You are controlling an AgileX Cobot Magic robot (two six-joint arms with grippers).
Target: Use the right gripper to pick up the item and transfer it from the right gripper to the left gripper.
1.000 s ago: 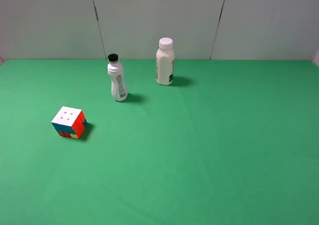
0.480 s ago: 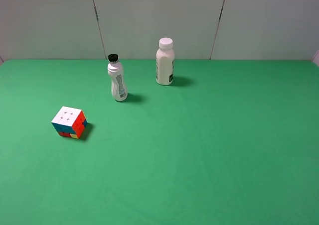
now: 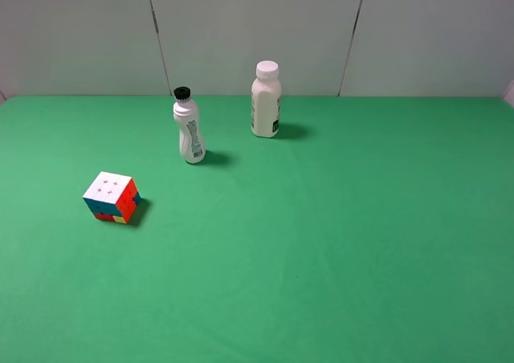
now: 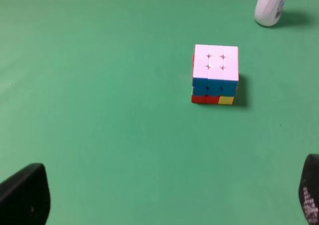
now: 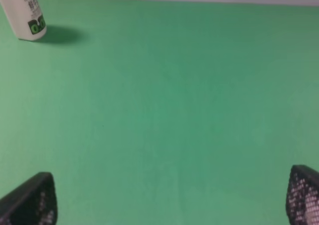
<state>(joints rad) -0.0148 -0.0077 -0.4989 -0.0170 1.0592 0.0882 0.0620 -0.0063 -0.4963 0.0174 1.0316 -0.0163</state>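
Observation:
The puzzle cube (image 3: 112, 197) sits on the green table at the left, white face up, with red, blue and yellow stickers on its sides. It also shows in the left wrist view (image 4: 215, 74), well ahead of the left gripper (image 4: 164, 200), whose two black fingertips (image 4: 25, 200) stand wide apart with nothing between them. The right gripper (image 5: 172, 197) is open and empty too, with a speckled pad (image 5: 304, 195) at the frame edge, over bare green cloth. Neither arm shows in the exterior high view.
A slim white bottle with a black cap (image 3: 189, 128) stands behind the cube. A wider white bottle with a white cap (image 3: 266, 100) stands further back, also in the right wrist view (image 5: 26, 13). A grey wall closes the back of the table.

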